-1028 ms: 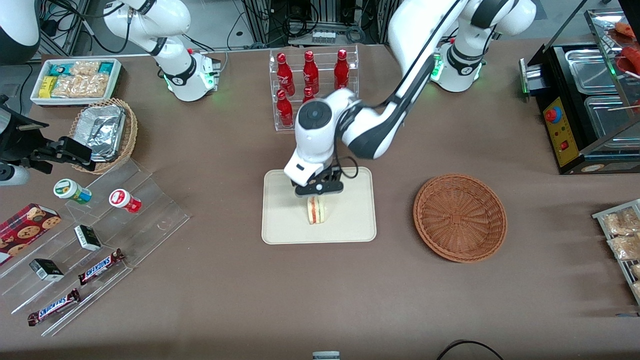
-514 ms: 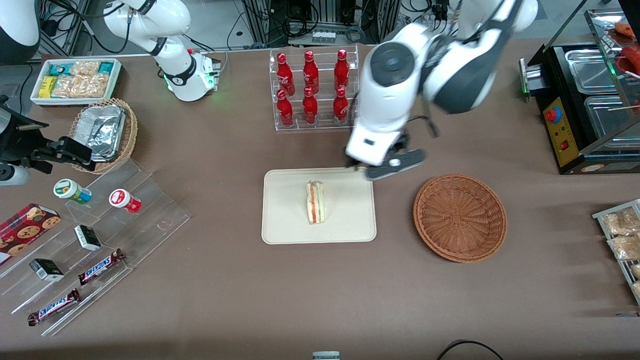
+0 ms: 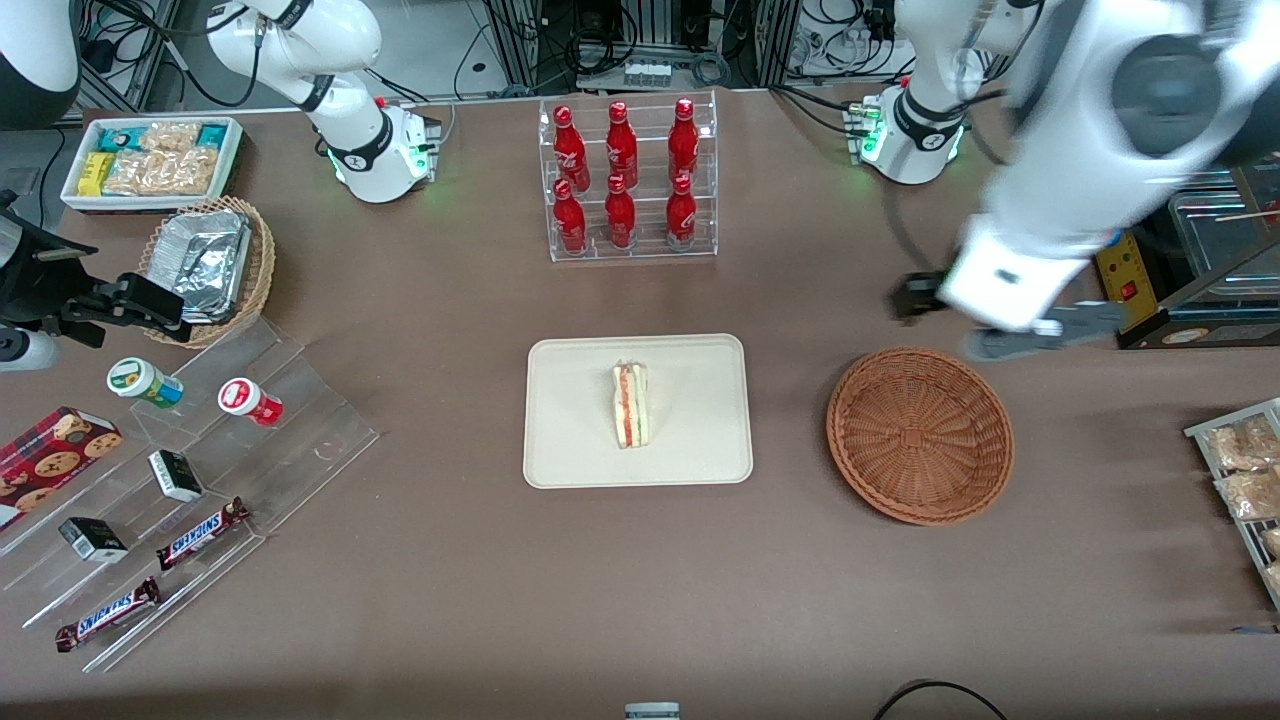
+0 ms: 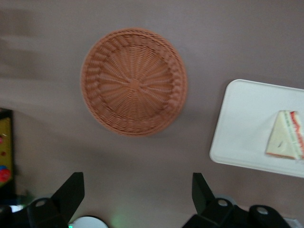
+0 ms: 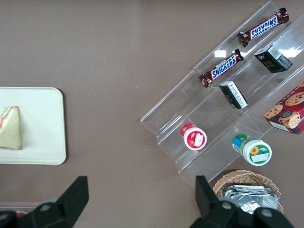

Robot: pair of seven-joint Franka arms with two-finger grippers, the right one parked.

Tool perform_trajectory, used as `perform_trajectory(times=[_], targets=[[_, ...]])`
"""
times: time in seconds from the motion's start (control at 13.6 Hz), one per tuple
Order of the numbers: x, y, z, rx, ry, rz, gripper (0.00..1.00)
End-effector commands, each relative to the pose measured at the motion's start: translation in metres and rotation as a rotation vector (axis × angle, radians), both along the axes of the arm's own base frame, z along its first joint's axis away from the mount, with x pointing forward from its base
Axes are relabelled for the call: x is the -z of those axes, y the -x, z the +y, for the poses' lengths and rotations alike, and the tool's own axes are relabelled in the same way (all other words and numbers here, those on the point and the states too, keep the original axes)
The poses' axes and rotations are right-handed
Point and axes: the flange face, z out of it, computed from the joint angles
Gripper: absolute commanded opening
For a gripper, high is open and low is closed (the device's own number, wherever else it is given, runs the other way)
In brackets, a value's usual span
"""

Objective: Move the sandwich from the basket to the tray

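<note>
Seemingly finished: sandwich (image 3: 631, 404) resting on tray (image 3: 570, 450), well away from gripper (image 3: 1005, 322) toward the parked arm's end, basket (image 3: 920, 435) empty just below and nearer the camera, fingers (image 4: 70, 192) spread wide, holding nothing, nothing left but parking.

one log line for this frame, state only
sandwich: on tray | basket: empty | claw: open, holding nothing, above table, farther from front camera than basket | placement: done
</note>
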Motion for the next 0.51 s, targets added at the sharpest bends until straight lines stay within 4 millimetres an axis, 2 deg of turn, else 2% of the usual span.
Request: perform_trajectory(times=[0.0,0.07,0.29,0.44], targets=[[-0.007,0.002,0.064,0.046,0.032,0.017,1.00],[-0.011,0.004,0.083,0.053,0.036,0.013,1.00],[-0.007,0.009,0.134,0.078,0.045,0.029,1.00],[-0.005,0.018,0.155,0.162,0.059,0.038,1.00]])
